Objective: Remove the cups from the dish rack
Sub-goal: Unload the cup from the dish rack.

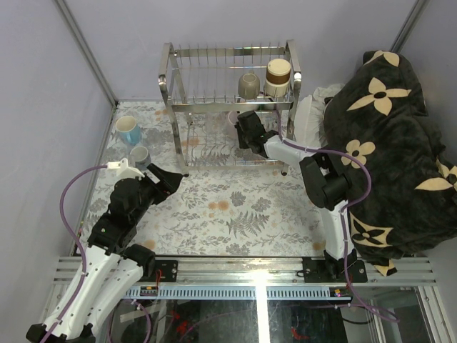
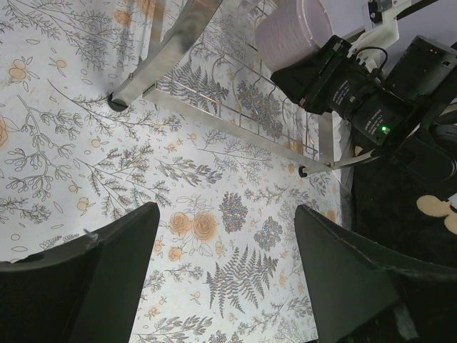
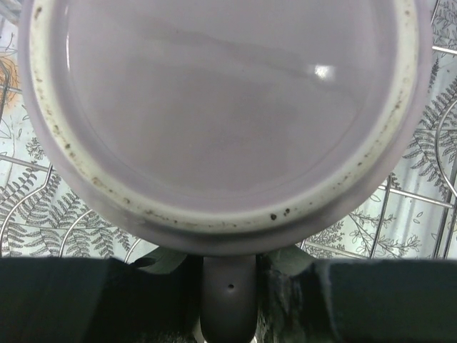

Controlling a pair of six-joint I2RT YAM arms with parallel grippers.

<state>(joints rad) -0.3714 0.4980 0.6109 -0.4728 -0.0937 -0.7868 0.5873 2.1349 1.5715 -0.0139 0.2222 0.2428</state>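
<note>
The chrome dish rack (image 1: 171, 78) stands at the back of the table. On its upper tier sit an olive-grey mug (image 1: 248, 86) and a brown-and-cream cup (image 1: 278, 74). My right gripper (image 1: 246, 130) reaches into the lower tier and is shut on the handle (image 3: 228, 293) of a pale lilac mug (image 3: 221, 107), which fills the right wrist view and also shows in the left wrist view (image 2: 293, 32). A light blue mug (image 1: 128, 130) and a grey-blue cup (image 1: 140, 155) stand on the table at the left. My left gripper (image 2: 225, 271) hovers open over the flowered cloth, holding nothing.
A black blanket with cream flowers (image 1: 389, 143) is heaped along the right side, next to the rack. Something white (image 1: 308, 114) lies between the blanket and the rack. Lilac walls close in the left and back. The rack's lower frame (image 2: 235, 121) lies ahead of my left gripper.
</note>
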